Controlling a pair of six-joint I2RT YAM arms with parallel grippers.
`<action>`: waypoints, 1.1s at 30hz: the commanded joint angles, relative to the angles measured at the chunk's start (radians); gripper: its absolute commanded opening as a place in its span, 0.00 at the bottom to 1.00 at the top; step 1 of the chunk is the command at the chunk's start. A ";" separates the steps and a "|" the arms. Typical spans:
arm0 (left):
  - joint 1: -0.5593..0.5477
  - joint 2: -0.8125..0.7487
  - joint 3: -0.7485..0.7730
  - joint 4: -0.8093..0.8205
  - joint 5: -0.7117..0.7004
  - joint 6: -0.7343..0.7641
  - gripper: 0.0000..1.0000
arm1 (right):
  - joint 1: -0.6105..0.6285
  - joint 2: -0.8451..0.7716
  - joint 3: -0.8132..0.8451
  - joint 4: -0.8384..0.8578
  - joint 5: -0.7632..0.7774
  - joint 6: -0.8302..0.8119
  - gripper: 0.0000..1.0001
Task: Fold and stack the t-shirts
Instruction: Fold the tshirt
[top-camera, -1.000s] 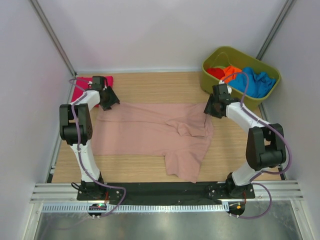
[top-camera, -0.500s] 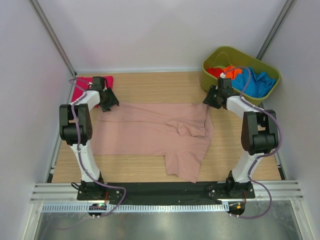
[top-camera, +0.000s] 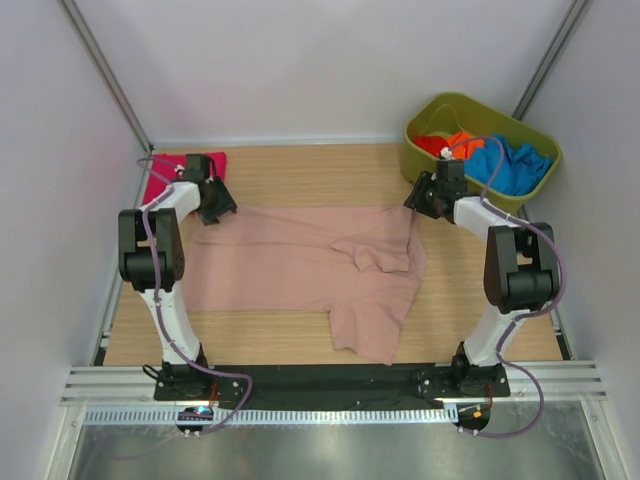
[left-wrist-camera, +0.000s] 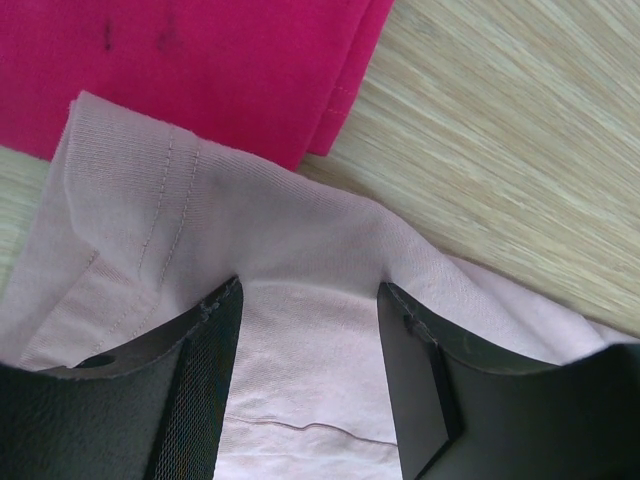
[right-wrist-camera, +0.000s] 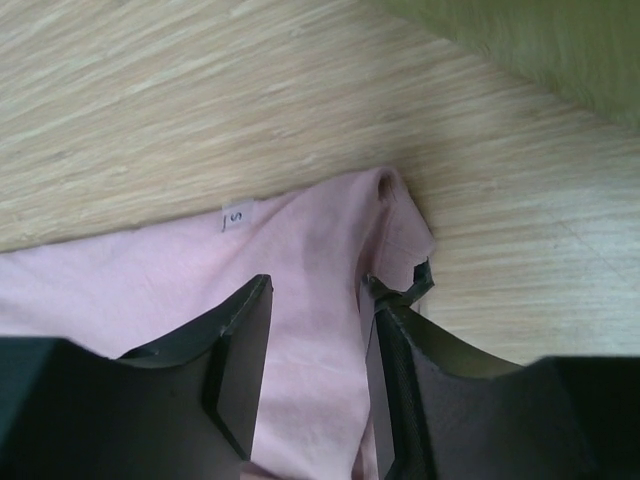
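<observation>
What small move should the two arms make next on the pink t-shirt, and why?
Probably close both: the left gripper and right gripper each stand open astride a far corner of the pink t-shirt, which lies partly folded.

Dusty-pink t-shirt (top-camera: 300, 262), magenta t-shirt (top-camera: 160, 178), olive-green tub (top-camera: 480, 101), blue t-shirt (top-camera: 512, 166), orange t-shirt (top-camera: 461, 144), red t-shirt (top-camera: 430, 146)

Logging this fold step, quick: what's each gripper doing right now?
Left gripper: open, over an edge of the pink t-shirt.
Right gripper: open, over that shirt's corner.
</observation>
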 joint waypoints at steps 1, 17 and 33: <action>0.009 -0.039 -0.023 -0.045 -0.052 0.026 0.59 | 0.017 -0.087 -0.027 0.003 0.027 -0.020 0.50; 0.009 -0.152 -0.003 -0.124 -0.068 0.075 0.55 | 0.087 -0.148 -0.085 0.009 0.091 -0.092 0.48; 0.104 -0.230 -0.106 -0.167 -0.180 0.127 0.47 | 0.087 -0.049 -0.105 0.044 0.097 -0.120 0.44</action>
